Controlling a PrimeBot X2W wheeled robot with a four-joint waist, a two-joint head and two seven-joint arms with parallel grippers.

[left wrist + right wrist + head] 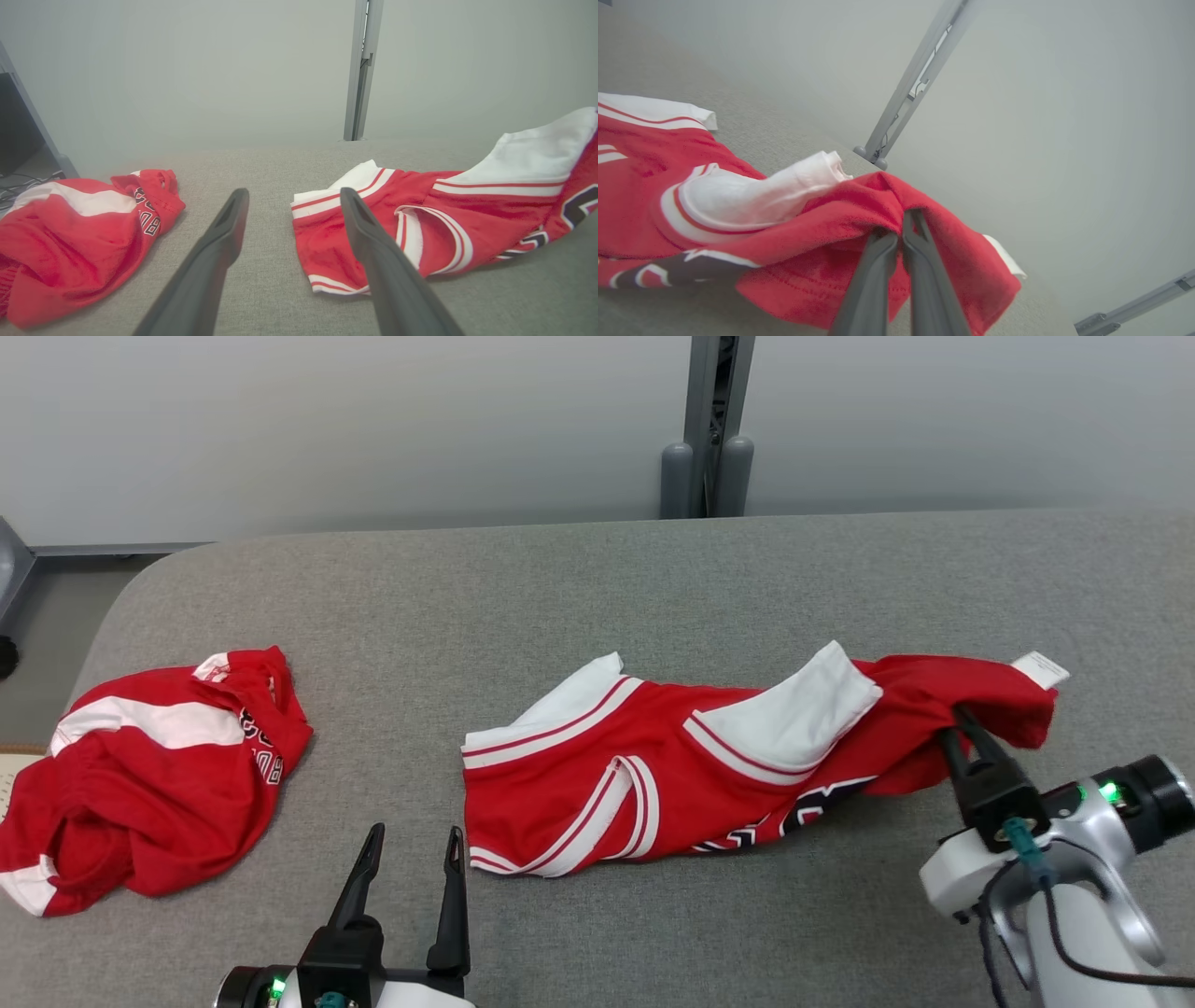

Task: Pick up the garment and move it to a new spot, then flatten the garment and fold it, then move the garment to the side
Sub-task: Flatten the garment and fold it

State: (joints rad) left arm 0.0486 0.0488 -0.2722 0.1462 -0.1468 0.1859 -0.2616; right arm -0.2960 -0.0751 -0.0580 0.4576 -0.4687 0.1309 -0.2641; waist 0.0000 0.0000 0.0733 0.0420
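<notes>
- garment [653, 775]: on tabletop [560, 597], centre to right, stretched left-right, nearer front edge than rear.
- second garment [140, 784]: bunched by left edge, well apart from first.
- left gripper [415, 831]: at front edge, between both garments, touching neither.
- right gripper [957, 721]: clamped on garment's right end.
- post [707, 429]: behind rear edge, centre.

Bare grey table [597, 588] runs along the far side and between the crumpled red garment [149, 784] at left and the red-and-white jersey [653, 775]. A grey post [707, 429] stands behind the far edge.

Right fingers [951, 748] pinch garment [653, 751], left fingers [454, 896] apart
</notes>
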